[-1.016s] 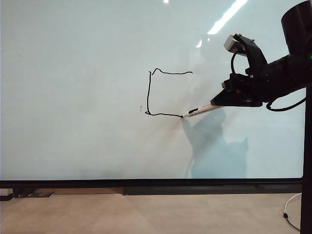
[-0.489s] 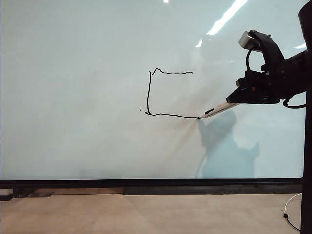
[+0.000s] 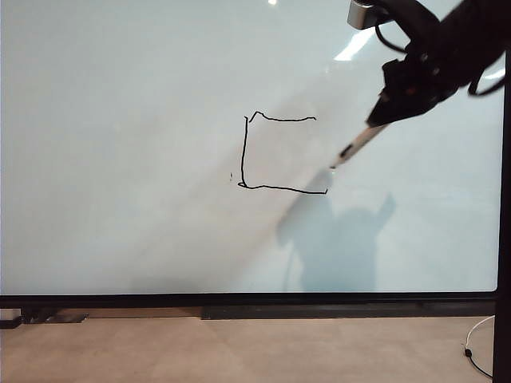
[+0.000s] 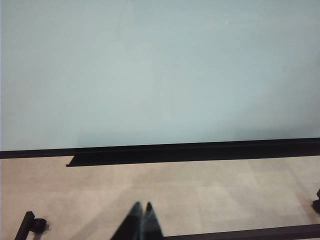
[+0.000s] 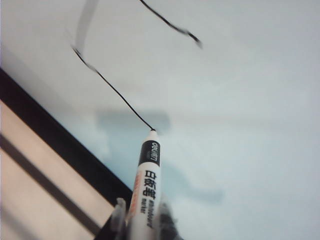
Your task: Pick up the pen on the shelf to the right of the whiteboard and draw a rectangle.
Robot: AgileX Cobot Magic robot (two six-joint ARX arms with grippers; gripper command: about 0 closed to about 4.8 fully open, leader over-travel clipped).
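Observation:
The whiteboard [image 3: 120, 159] fills most of the exterior view. The rectangle [image 3: 243, 152] on it is a black outline with top, left and bottom sides drawn and the right side open. My right gripper [image 3: 382, 116] is at the upper right, shut on the pen [image 3: 355, 145], a white marker slanting down-left. The pen's tip sits just above the right end of the bottom line; I cannot tell whether it touches. The right wrist view shows the pen [image 5: 147, 185] in that gripper [image 5: 142, 217], pointing at the line's end [image 5: 115, 90]. My left gripper [image 4: 142, 206] hangs shut over the floor. The shelf is out of view.
A black frame bar [image 3: 239, 301] and a dark ledge [image 3: 319, 312] run under the board. Beige floor [image 3: 239, 351] lies below them. A black post [image 3: 504, 239] stands at the right edge, with a white cable [image 3: 477, 339] on the floor beside it.
My right gripper carried the pen rightward, lengthening the bottom line, then swung up and to the right. The pen now slants more steeply, its tip above the line's end.

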